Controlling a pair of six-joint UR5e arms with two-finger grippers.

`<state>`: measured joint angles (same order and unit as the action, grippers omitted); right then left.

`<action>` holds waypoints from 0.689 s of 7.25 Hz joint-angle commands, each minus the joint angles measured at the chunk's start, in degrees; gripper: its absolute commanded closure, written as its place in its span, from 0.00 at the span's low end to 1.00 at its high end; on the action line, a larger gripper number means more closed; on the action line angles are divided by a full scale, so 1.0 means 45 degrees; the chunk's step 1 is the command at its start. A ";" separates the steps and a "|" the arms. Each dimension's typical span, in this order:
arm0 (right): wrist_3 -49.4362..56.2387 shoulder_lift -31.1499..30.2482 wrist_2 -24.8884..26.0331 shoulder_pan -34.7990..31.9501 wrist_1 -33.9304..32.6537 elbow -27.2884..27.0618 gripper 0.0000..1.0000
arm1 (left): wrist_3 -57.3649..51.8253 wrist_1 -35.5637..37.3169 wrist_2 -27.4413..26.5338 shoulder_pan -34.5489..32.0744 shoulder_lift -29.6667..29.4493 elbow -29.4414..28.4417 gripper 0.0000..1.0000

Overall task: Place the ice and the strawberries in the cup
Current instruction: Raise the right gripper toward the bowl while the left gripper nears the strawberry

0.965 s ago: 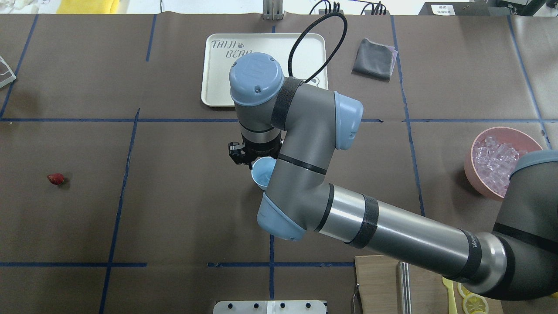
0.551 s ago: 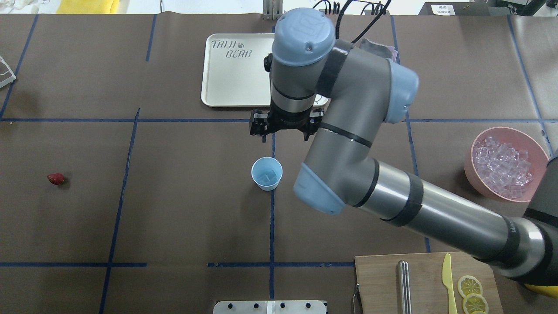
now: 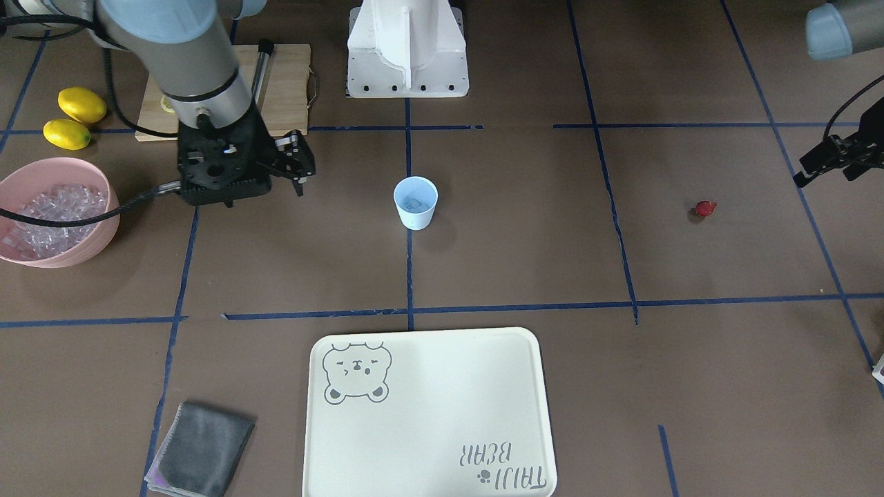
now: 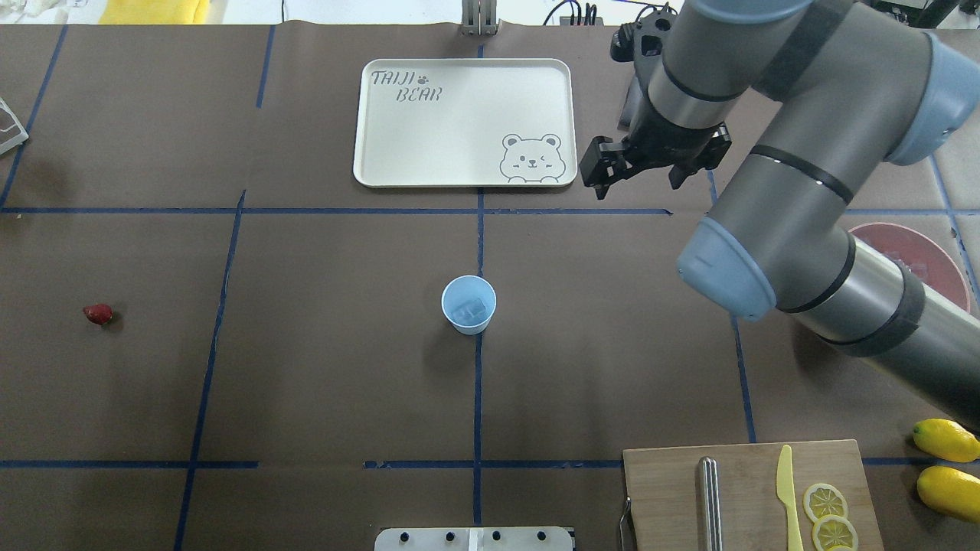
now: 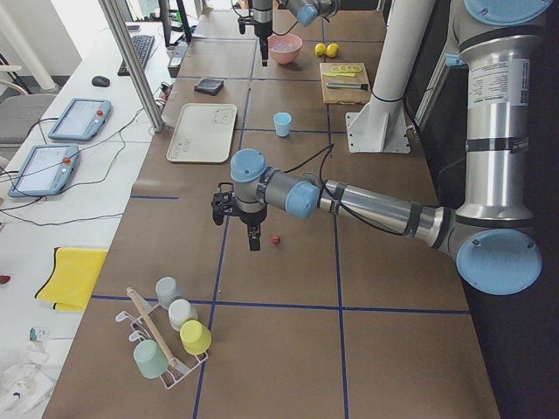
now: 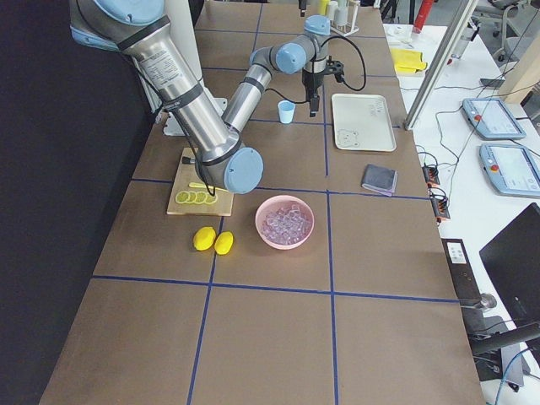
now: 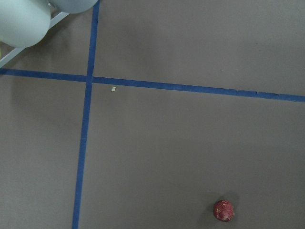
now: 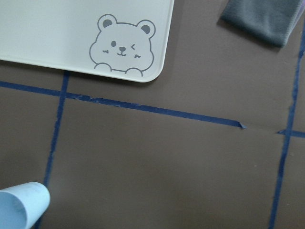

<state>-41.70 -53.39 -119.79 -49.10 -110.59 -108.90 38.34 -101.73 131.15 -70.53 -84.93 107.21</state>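
The pale blue cup (image 4: 468,304) stands upright mid-table, also in the front view (image 3: 416,202). An ice cube (image 4: 468,310) lies inside it. More ice (image 3: 52,214) fills the pink bowl (image 3: 21,179). The strawberry (image 4: 98,314) lies alone on the table on my left, and shows low right in the left wrist view (image 7: 223,210). My right gripper (image 4: 639,185) is open and empty, raised between the cup and the bowl, near the tray's corner. My left gripper (image 3: 801,181) hovers close beside the strawberry (image 3: 705,208); it is open.
A cream bear tray (image 4: 459,122) lies beyond the cup, with a grey cloth (image 3: 200,449) next to it. A cutting board (image 4: 666,497) with a knife and lemon slices sits near the robot base, two lemons (image 4: 945,440) beside it. A cup rack (image 5: 166,340) stands at the left end.
My right arm has lifted away from the cup and swung far and to the right towards the bowl. An ice cube now shows in the cup. The strawberry has not moved.
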 commanded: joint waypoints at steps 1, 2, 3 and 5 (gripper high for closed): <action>0.2420 -0.1217 -0.0662 -0.1524 -0.0014 -0.0232 0.00 | 0.2412 -0.1511 -0.1287 0.1527 0.0221 0.0082 0.00; 0.3184 -0.1763 -0.0782 -0.2110 0.0024 -0.0291 0.00 | 0.3385 -0.2095 -0.1988 0.2305 0.0241 0.0082 0.00; 0.4120 -0.2175 -0.0822 -0.2657 0.0005 -0.0311 0.00 | 0.4149 -0.2874 -0.2537 0.3087 0.0647 0.0062 0.00; 0.5024 -0.2781 -0.1249 -0.3421 0.0005 -0.0311 0.00 | 0.5149 -0.3643 -0.2891 0.4162 0.0691 -0.0172 0.00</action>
<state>-21.82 -64.12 -124.19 -62.30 -110.60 -110.27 58.85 -116.38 119.61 -55.16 -82.02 106.88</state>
